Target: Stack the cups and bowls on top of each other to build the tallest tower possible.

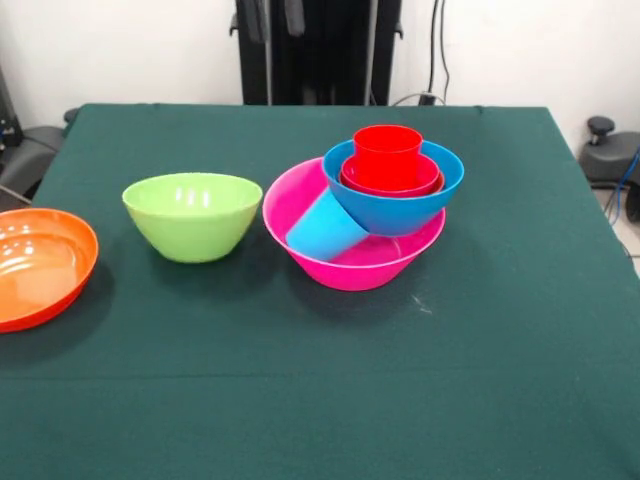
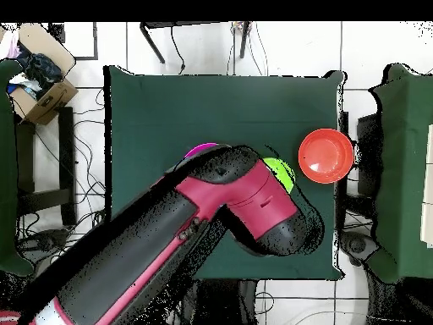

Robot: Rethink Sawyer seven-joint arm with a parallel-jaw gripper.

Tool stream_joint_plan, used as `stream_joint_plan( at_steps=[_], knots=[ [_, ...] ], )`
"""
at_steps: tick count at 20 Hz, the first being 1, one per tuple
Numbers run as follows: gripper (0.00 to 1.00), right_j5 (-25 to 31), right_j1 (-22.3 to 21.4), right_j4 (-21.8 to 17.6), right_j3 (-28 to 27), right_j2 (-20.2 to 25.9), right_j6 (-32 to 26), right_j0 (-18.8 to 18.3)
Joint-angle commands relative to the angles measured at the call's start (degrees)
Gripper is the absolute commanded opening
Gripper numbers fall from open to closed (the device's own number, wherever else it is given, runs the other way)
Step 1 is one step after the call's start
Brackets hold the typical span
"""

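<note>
**Tower part-built; green and orange bowls still loose**

The tower (image 1: 365, 215) is based on the large pink bowl (image 1: 350, 262), taken here as the landmark. Inside it a light blue cup (image 1: 323, 228) is lying tilted against the left inner wall. A large blue bowl (image 1: 393, 205) is propped on the pink bowl's right rim and on that cup, so it is judged to sit off-level. Nested in the blue bowl: a small red bowl (image 1: 390, 180), then a red cup (image 1: 387, 153) upright on top.

The green bowl (image 1: 193, 215) is set upright just left of the pink bowl, apart from it. The large orange bowl (image 1: 35, 265) is further left again, at the table (image 1: 320, 400) edge and partly cut off in the front view.

In the overhead view most of the pink bowl is hidden by the arm (image 2: 228, 207); only a sliver of its rim is seen. The gripper itself is not made out in either view, so spread or pressed together cannot be told.

Handling, as judged: the bowls are thin glossy plastic, so light, stiff, slippery, not fragile. A rim pinch is advised, one finger inside the wall and one outside. The green bowl is the likely next pick. Its placement on the tilted stack should be done gently, as sliding is a risk.
</note>
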Motion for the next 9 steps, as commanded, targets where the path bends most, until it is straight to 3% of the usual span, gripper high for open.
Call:
stream_joint_plan(
  at_steps=[1,9],
  knots=[
    [1.00,-6.7,0.7,-4.2,-2.0,0.9,25.9,0.3],
    [1.00,-10.0,-0.1,-5.4,-2.9,-1.6,30.6,1.0]
  ],
)
